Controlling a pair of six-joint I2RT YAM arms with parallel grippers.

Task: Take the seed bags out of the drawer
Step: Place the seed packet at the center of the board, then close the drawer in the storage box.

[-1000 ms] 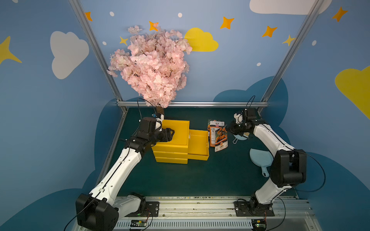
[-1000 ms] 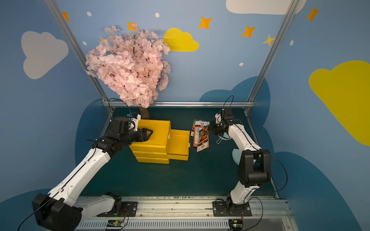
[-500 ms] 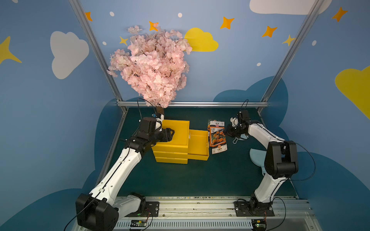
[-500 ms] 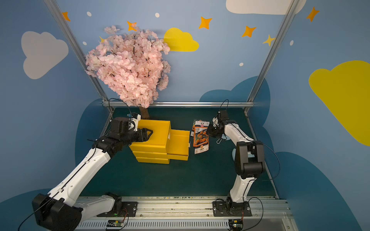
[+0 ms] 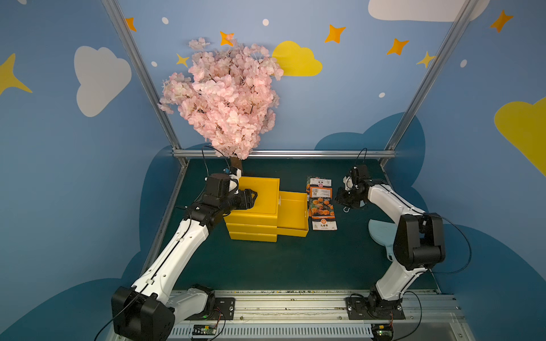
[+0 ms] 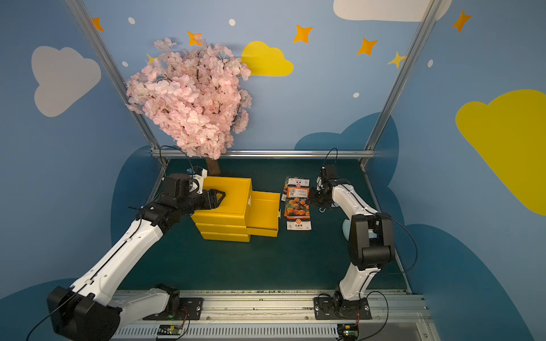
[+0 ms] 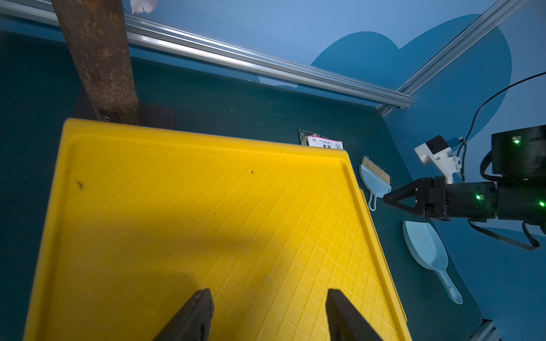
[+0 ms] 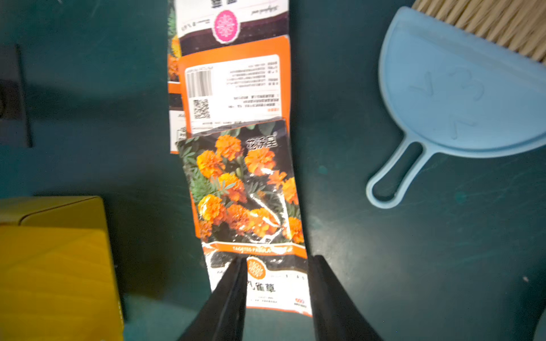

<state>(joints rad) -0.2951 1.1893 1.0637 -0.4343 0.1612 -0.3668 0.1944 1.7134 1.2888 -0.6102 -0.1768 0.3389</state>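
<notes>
Lying under spread right gripper [image 8: 277, 259]: seed bags [image 8: 245, 189]

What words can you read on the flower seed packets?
"孔雀草": white strip at the end of the marigold packet.
"TAGETES PA…": orange band on that packet; the rest is lost in glare.
Orange packet back: barcode, square code, small print too blurred.
Pink-badge packet: print too blurred.

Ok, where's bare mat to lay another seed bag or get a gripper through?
Widest free patch: green mat between the yellow drawer unit and the front rail. Also bare: the strip behind the seed bags up to the rear rail. Crowded: the slit between open drawer and bags, and beyond the bags, where right gripper, brush and scoop sit.
</notes>
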